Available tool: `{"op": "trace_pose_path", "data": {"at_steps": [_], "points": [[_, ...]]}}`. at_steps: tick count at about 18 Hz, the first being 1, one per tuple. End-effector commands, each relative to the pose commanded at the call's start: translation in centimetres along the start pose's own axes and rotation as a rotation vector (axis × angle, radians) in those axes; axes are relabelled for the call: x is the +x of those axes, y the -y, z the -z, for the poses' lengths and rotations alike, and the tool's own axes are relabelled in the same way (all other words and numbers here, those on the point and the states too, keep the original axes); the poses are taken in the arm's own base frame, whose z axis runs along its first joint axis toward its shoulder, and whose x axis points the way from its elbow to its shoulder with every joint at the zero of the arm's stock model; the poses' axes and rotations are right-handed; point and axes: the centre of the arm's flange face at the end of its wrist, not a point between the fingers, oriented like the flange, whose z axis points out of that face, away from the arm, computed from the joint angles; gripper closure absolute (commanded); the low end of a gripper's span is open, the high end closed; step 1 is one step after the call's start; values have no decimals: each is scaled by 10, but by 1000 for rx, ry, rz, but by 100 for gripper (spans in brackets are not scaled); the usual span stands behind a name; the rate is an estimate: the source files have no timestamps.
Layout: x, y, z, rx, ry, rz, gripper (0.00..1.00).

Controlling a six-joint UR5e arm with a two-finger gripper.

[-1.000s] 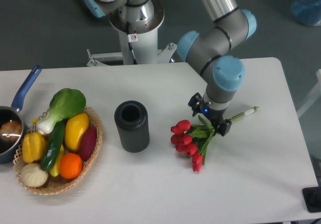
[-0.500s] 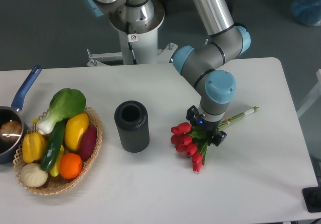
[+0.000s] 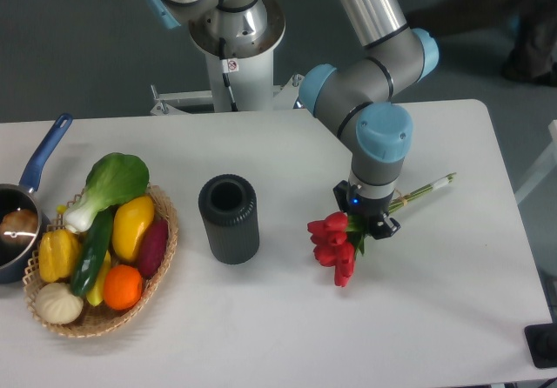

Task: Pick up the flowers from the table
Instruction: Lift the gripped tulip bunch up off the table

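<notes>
The flowers (image 3: 334, 241), a small bunch of red tulip buds with green leaves and thin pale stems, are at the right middle of the white table (image 3: 435, 318). Their stems run up and to the right, ending near the table's right side. My gripper (image 3: 367, 221) points straight down over the leafy middle of the bunch, its fingers shut on either side of it. The wrist hides the fingertips and the leaves under them. I cannot tell whether the buds touch the tabletop or hang just above it.
A black cylinder (image 3: 229, 218) stands upright left of the flowers. At the left, a wicker basket (image 3: 163, 250) holds a green leafy vegetable (image 3: 113, 183) and other produce. A blue-handled pan (image 3: 17, 223) sits at the left edge. The robot base (image 3: 233, 40) is behind the table.
The gripper closed on the bunch. The buds have drawn together into a tighter cluster, and the whole bunch has shifted slightly right, with the stem tip higher.
</notes>
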Motion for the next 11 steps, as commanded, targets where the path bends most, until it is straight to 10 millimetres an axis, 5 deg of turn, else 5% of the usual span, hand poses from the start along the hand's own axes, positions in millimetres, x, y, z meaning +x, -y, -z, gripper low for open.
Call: {"op": "trace_pose_path", "data": {"at_steps": [4, 7, 11], "points": [[-36, 1, 49, 13, -3, 61, 90], [-59, 3, 67, 15, -55, 63, 90], [-64, 6, 73, 22, -45, 56, 90]]}}
